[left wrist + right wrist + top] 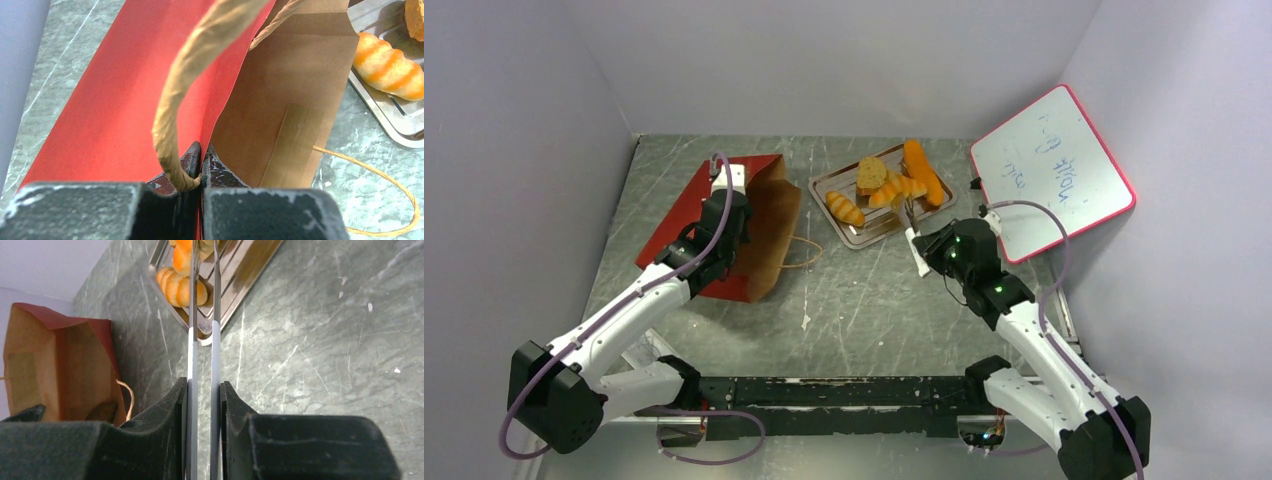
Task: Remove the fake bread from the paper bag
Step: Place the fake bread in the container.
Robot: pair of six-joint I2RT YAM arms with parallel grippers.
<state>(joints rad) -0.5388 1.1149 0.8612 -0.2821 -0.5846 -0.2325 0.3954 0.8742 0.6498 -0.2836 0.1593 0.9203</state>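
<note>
The red paper bag lies on its side, its brown mouth facing the tray. My left gripper is shut on the bag's upper rim, beside a cord handle. Only bare brown paper shows inside. The fake bread lies on the grey metal tray: a long loaf, a speckled slice, a ridged roll and a croissant-like roll. My right gripper is shut on white-handled tongs. Their metal tips reach the croissant-like roll.
A red-framed whiteboard leans against the right wall behind my right arm. The bag's second cord handle lies loose on the table between bag and tray. Grey walls close in the left, back and right sides.
</note>
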